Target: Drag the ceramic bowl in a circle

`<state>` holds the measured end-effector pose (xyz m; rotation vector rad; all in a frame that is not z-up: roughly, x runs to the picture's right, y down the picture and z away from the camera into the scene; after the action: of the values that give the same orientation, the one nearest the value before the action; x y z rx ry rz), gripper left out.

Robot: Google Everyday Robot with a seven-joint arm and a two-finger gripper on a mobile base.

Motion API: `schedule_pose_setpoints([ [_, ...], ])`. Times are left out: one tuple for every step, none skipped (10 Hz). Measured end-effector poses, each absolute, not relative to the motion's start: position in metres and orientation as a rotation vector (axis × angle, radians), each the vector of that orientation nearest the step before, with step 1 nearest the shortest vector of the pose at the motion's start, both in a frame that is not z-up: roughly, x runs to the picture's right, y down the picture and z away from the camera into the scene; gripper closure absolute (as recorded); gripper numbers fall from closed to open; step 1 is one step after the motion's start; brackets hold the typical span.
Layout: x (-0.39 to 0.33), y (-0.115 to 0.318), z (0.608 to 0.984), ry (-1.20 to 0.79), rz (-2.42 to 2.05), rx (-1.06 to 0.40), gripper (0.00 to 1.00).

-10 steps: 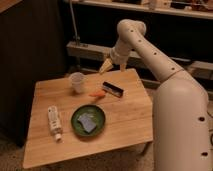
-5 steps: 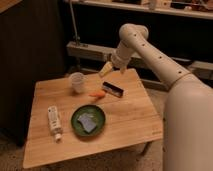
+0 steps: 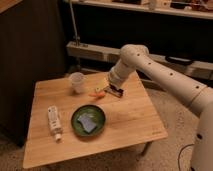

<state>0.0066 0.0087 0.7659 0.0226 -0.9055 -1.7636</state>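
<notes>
ceramic bowl [image 3: 76, 119] apart from jaws beyond it

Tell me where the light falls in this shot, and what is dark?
Camera view: warm light falls on the table, palest just right of the bowl; the arm and the gripper, above the table's far edge and right of the cup in the picture, are lit too; the cabinet at left and the space above the shelf are dark.

Warm light is brightening the table [image 3: 134, 119] amid dark surroundings. The end effector [image 3: 111, 86] is hovering, lit, over its far side.
</notes>
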Motion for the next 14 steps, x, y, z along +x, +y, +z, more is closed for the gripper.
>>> schedule_pose_setpoints([
  [0.008,0.018,0.773,-0.926,-1.739,-0.005,0.2],
  [0.008,0.025,0.78,-0.94,-1.722,-0.024,0.2],
  [0.009,0.033,0.787,-0.955,-1.705,-0.041,0.2],
  [0.01,0.042,0.794,-0.976,-1.686,-0.057,0.2],
  [0.01,0.048,0.796,-0.99,-1.677,-0.058,0.2],
  [0.01,0.053,0.798,-0.998,-1.676,-0.051,0.2],
  [0.008,0.059,0.799,-0.998,-1.684,-0.025,0.2],
  [0.006,0.065,0.801,-0.991,-1.695,-0.009,0.2],
  [0.004,0.07,0.805,-0.987,-1.704,-0.003,0.2],
  [0.0,0.078,0.812,-0.979,-1.72,-0.002,0.21],
  [-0.002,0.083,0.82,-0.966,-1.727,-0.011,0.27],
  [0.0,0.084,0.827,-0.949,-1.726,-0.025,0.37],
  [0.002,0.083,0.833,-0.937,-1.723,-0.035,0.41],
  [0.003,0.083,0.837,-0.931,-1.723,-0.043,0.42],
])
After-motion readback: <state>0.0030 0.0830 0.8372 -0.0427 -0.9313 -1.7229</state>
